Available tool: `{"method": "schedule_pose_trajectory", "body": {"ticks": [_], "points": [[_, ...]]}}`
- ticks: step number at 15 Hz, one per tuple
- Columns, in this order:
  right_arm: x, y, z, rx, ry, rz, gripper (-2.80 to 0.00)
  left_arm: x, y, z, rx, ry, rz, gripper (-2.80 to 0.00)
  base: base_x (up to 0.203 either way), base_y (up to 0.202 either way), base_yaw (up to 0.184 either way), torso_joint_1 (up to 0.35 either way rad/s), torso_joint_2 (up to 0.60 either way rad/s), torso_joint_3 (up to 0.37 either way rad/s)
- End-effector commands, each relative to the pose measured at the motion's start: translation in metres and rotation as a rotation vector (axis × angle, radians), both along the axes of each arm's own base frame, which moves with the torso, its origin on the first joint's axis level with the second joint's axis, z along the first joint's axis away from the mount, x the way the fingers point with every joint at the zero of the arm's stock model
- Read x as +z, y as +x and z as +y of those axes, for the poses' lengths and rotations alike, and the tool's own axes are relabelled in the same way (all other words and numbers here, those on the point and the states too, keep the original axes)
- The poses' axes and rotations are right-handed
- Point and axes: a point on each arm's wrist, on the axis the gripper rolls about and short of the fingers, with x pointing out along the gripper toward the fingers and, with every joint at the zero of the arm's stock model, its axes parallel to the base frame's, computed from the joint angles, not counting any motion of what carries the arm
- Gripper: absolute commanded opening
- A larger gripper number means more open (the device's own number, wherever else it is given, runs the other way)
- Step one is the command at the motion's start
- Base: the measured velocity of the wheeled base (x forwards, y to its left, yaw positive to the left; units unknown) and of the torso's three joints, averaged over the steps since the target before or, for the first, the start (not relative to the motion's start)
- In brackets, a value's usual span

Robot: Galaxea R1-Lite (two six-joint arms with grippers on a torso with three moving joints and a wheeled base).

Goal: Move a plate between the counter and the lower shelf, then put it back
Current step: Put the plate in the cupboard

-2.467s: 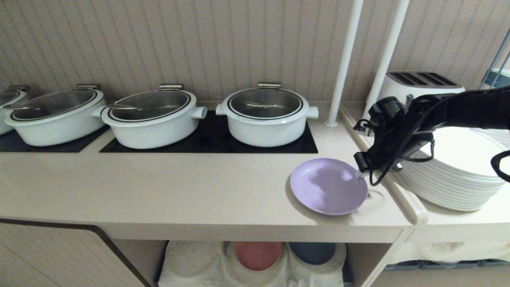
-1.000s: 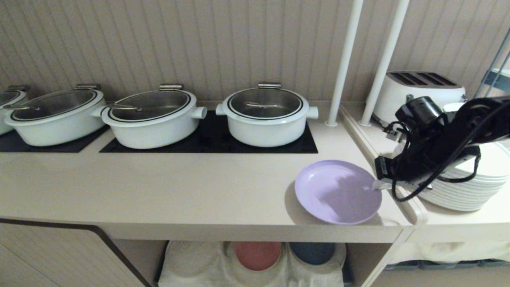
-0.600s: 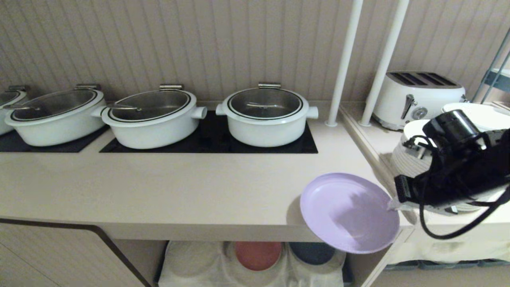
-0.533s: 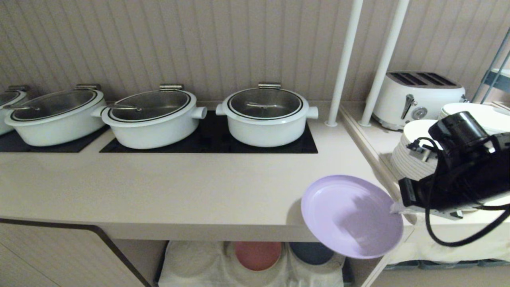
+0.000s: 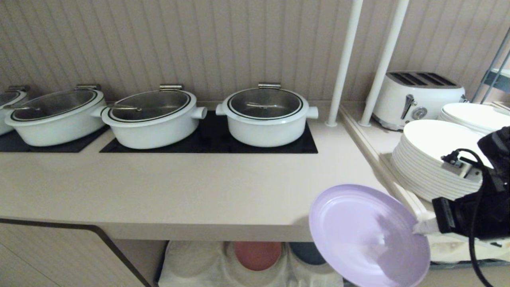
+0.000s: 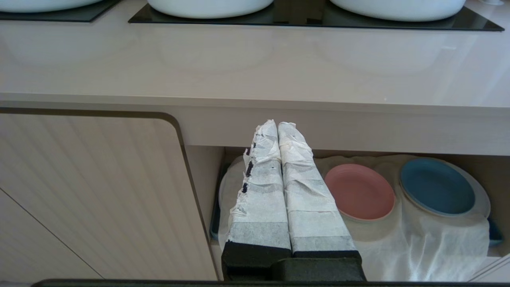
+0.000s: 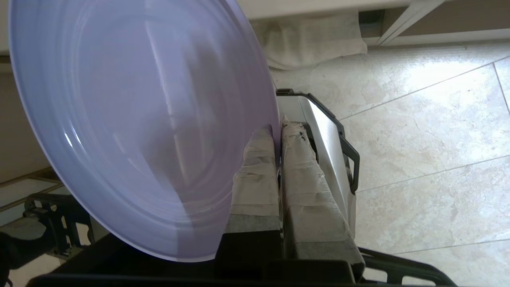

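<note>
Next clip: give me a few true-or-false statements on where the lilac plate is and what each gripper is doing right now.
1. The right gripper is shut on the plate at its rim. True.
2. The plate lies flat on the counter. False: it is held tilted, out past the counter's front edge.
3. The lower shelf holds a pink plate and a blue plate. True.
4. The left gripper holds the pink plate. False: it is shut and empty, in front of the shelf.
</note>
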Motion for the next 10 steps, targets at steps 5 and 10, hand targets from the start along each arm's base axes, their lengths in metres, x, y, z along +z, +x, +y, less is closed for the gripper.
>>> {"method": "schedule_pose_trajectory", "body": {"ticks": [5, 10], "points": [[-0.012, -0.053, -0.010, 0.002, -0.002, -0.005, -2.80, 0.000, 0.000, 0.000, 0.001, 0.000, 0.001, -2.80, 0.000, 0.000, 0.000, 0.000, 0.00, 0.000], [-0.026, -0.073, -0.014, 0.034, -0.030, 0.013, -2.80, 0.000, 0.000, 0.000, 0.001, 0.000, 0.002, -2.80, 0.000, 0.000, 0.000, 0.000, 0.00, 0.000]]}}
